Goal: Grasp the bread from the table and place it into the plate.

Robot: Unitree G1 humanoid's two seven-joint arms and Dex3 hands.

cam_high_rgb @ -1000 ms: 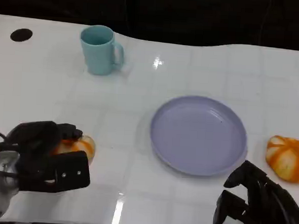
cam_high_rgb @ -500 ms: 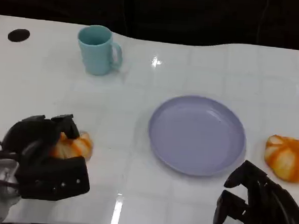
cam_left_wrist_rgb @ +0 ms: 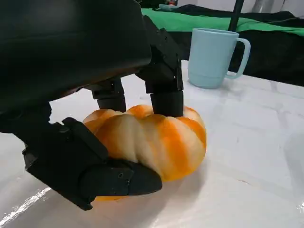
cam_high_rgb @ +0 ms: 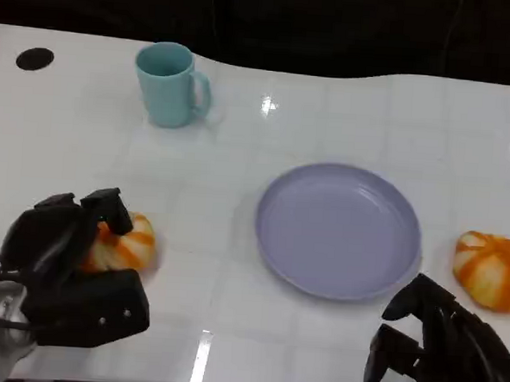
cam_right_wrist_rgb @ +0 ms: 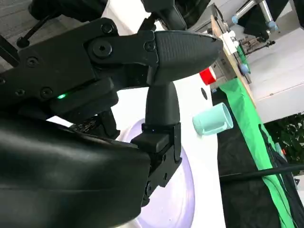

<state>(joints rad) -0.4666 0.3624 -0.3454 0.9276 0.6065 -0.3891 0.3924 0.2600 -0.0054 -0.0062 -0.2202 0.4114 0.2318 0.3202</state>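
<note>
Left hand (cam_high_rgb: 65, 253) gripping a bread roll (cam_high_rgb: 122, 243) near the table's (cam_high_rgb: 242, 121) front left corner, fingers (cam_left_wrist_rgb: 166, 95) pressed onto it, right hand (cam_high_rgb: 440, 358) empty with fingers apart, plate (cam_high_rgb: 337, 231) mid-table

Left hand (cam_high_rgb: 64, 262) now closed around the orange-and-white bread (cam_high_rgb: 124, 244) at the table's seven o'clock, fingers (cam_high_rgb: 108, 208) draped over the loaf's top and thumb tucked under its near side, as the left wrist view confirms with fingertips (cam_left_wrist_rgb: 167, 97) pressing the crust. Hand shifted toward eleven o'clock over the past second, black shell drawn back toward six o'clock and more of the loaf exposed on its three o'clock side. Bread itself nudged slightly toward twelve o'clock from a second ago. Fingers, earlier low and flat over the bun, now pressed closed onto it.
</note>
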